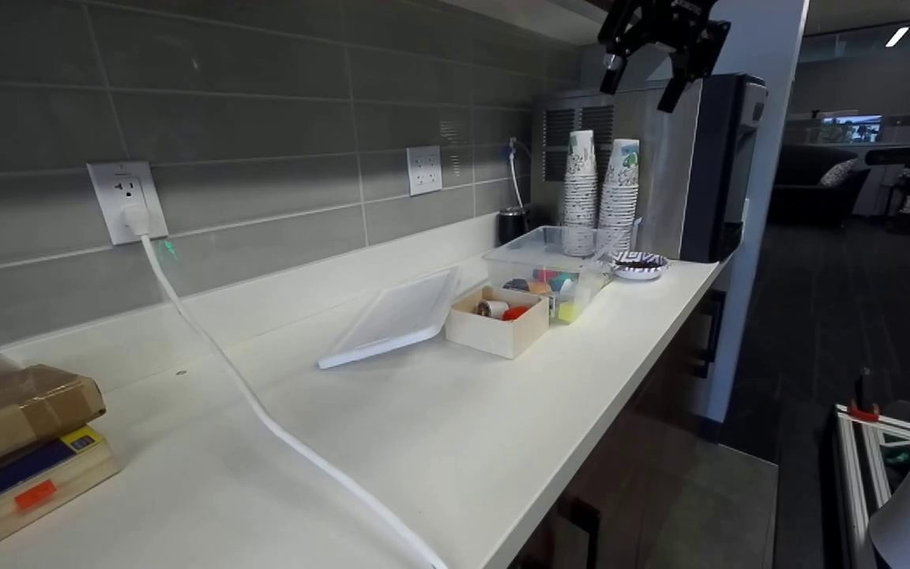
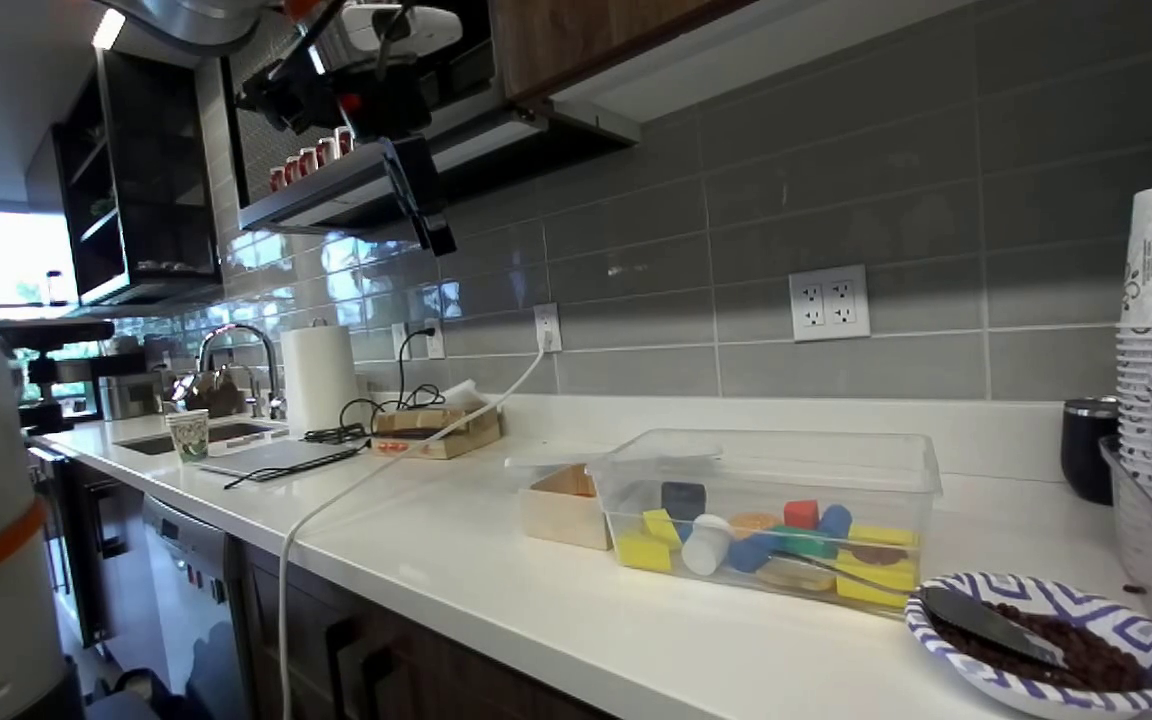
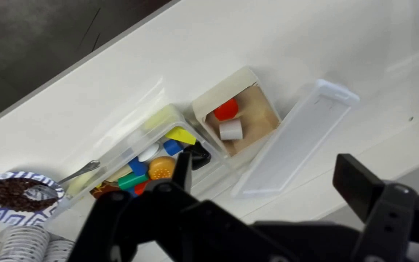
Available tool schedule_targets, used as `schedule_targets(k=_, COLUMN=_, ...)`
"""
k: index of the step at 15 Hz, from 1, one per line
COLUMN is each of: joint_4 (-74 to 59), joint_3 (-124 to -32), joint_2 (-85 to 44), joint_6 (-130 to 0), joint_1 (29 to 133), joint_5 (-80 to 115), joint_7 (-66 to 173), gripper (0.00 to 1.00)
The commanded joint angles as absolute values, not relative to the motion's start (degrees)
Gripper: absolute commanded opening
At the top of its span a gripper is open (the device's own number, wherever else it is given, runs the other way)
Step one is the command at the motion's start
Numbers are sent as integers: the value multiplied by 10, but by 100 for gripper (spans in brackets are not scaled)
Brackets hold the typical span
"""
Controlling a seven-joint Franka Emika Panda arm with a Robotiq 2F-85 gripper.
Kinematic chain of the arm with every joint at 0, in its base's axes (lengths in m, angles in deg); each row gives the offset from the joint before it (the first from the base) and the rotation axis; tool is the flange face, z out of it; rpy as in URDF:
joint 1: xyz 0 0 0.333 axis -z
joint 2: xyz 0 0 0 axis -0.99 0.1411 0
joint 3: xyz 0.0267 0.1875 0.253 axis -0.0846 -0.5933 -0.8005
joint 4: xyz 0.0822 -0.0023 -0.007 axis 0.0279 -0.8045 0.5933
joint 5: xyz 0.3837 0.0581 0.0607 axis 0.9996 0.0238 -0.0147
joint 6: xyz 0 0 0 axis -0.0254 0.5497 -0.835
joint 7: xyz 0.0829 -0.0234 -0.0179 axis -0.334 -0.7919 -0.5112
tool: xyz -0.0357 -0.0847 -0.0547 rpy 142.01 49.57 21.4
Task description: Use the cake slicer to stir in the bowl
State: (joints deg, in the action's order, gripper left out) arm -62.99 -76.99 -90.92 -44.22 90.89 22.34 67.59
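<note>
The bowl (image 2: 1116,612) is shallow, round and white with a blue-purple pattern; it holds small dark brown bits (image 2: 1101,655). In it rests the cake slicer (image 2: 991,628), blade on the bits and handle slanting out over the rim towards the clear box. The wrist view shows the bowl (image 3: 15,219) at lower left, with the slicer's metal handle (image 3: 82,170) pointing up and right. High above the counter hangs my gripper (image 1: 639,96), well away from the bowl (image 1: 641,273). Its jaws [in the wrist view] stand wide apart with nothing between them; the gripper (image 3: 263,162) is open.
A clear plastic box (image 2: 766,452) of colourful items stands beside the bowl, then a small wooden box (image 1: 494,333) and a leaning white lid (image 1: 396,318). Tall stacks of paper cups (image 1: 580,194) rise behind the bowl. A white cable (image 1: 265,419) crosses the counter.
</note>
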Motion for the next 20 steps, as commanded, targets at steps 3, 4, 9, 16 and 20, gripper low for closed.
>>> schedule_targets(k=3, joint_4=-648, joint_3=-699, joint_2=-885, joint_6=-529, joint_1=987, joint_5=264, joint_7=682, gripper=100)
schedule_targets(k=4, joint_4=-648, joint_3=-687, joint_2=-870, joint_6=-551, joint_1=998, joint_5=271, joint_7=684, gripper=100)
schedule_targets(k=9, joint_4=-643, joint_3=-659, joint_2=-776, joint_6=-663, joint_1=1038, joint_5=304, joint_7=704, gripper=100)
schedule_targets(k=16, joint_4=-617, joint_3=-660, joint_2=-633, joint_6=-715, joint_1=1074, joint_5=302, joint_7=747, gripper=100)
schedule_targets(k=20, joint_4=-597, joint_3=-643, joint_2=-565, joint_6=-709, joint_1=1099, joint_5=295, joint_7=761, gripper=100)
